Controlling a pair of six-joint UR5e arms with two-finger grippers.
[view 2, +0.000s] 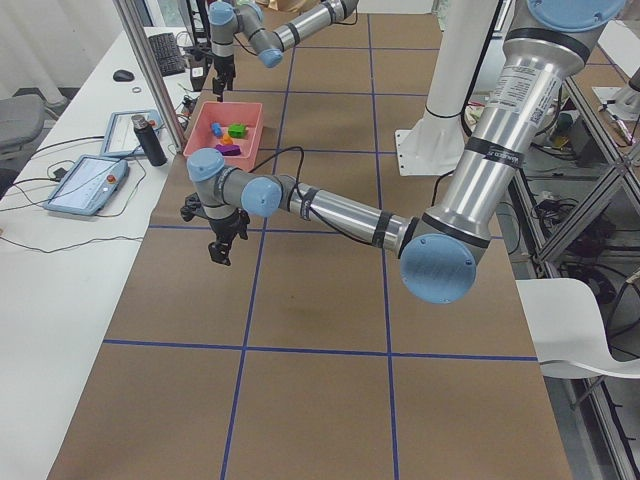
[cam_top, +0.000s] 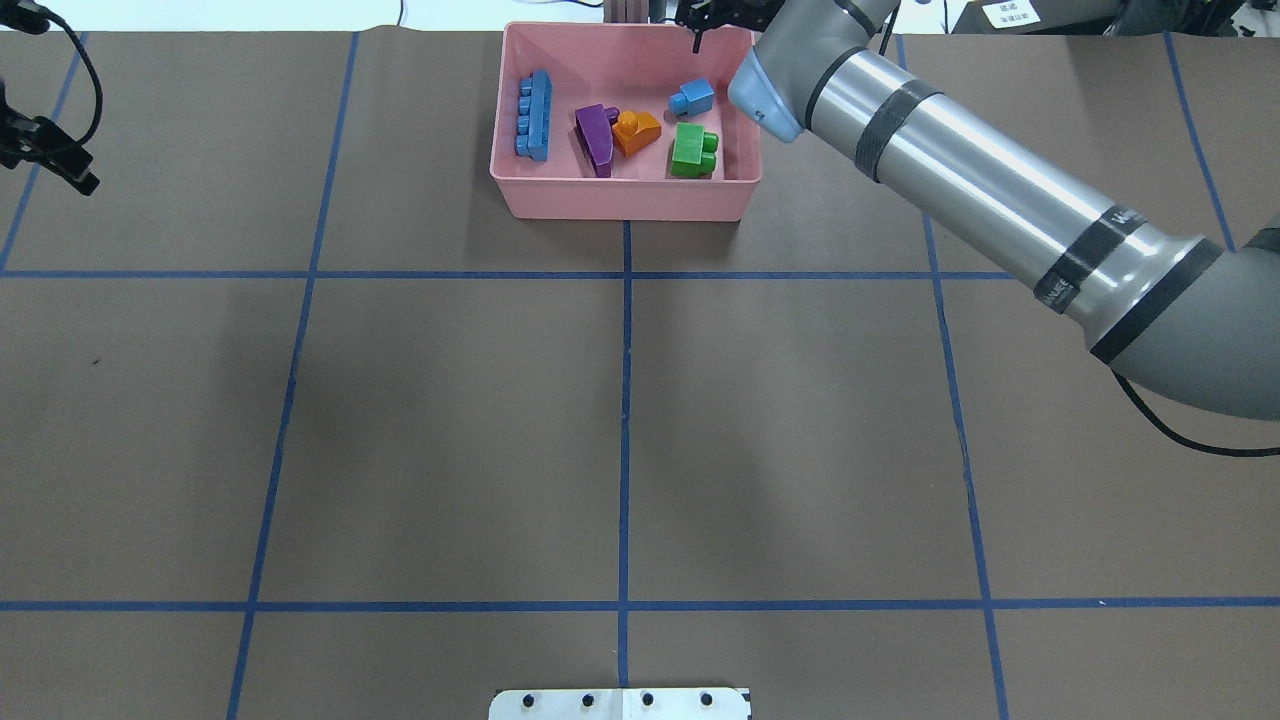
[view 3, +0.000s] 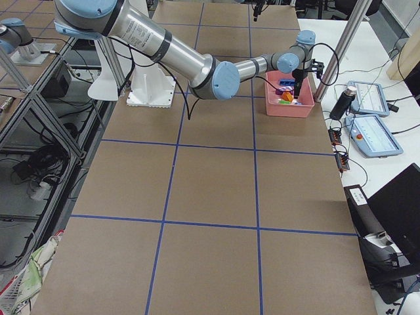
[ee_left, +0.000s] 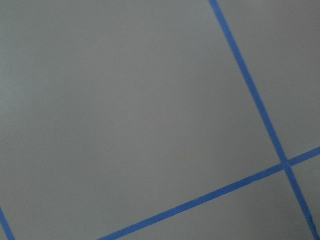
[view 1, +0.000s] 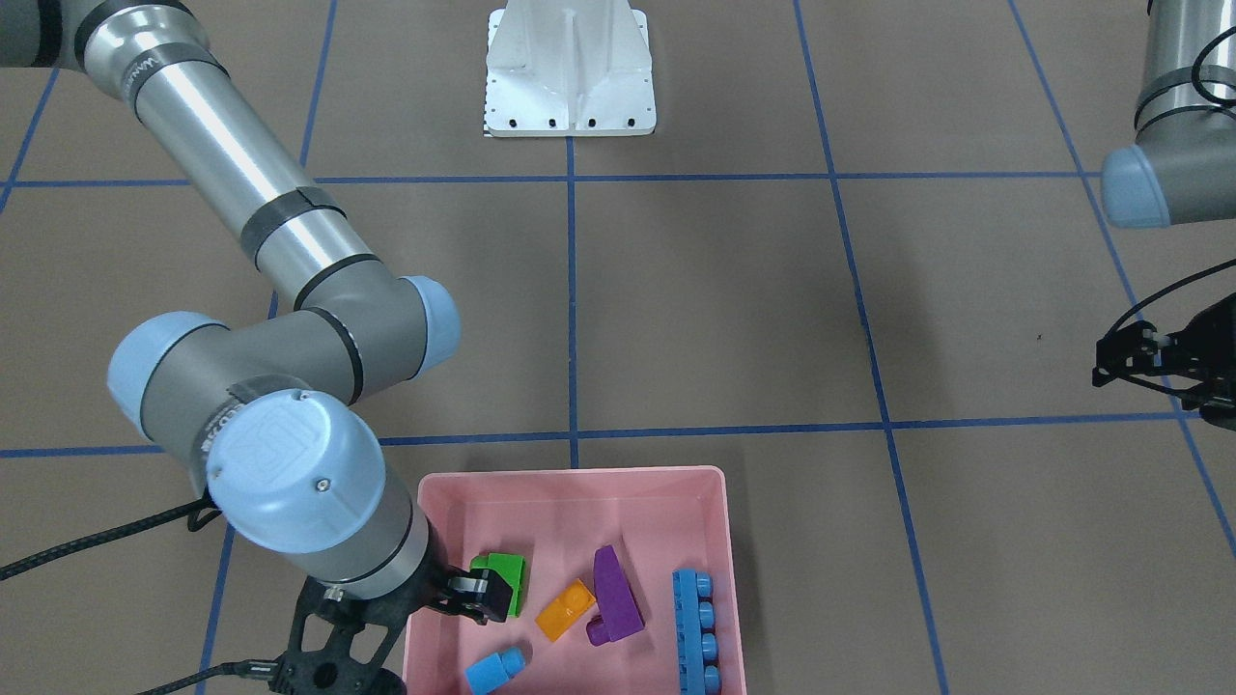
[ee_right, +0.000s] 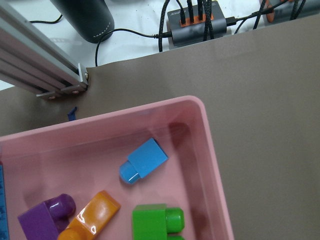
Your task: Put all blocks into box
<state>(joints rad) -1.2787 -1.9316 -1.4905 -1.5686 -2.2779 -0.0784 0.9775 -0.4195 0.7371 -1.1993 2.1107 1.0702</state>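
The pink box [view 1: 579,473] sits at the table's far edge from the robot and also shows in the overhead view [cam_top: 620,200]. All the blocks lie inside it: the green one [cam_top: 692,150], the orange one [cam_top: 636,130], the purple sloped one [cam_top: 596,135], the small blue one [cam_top: 692,97] and the long blue one [cam_top: 534,115]. My right gripper [view 1: 480,594] hovers over the box above the green block [view 1: 512,574]. It looks open and holds nothing. My left gripper [view 1: 1101,359] hangs over bare table far to the side, open and empty.
The white robot base [view 1: 570,72] stands at the near middle edge. Just beyond the box are an aluminium post [ee_right: 40,70], a black bottle [ee_right: 82,17] and a cable hub [ee_right: 200,22]. The brown table carries blue tape lines.
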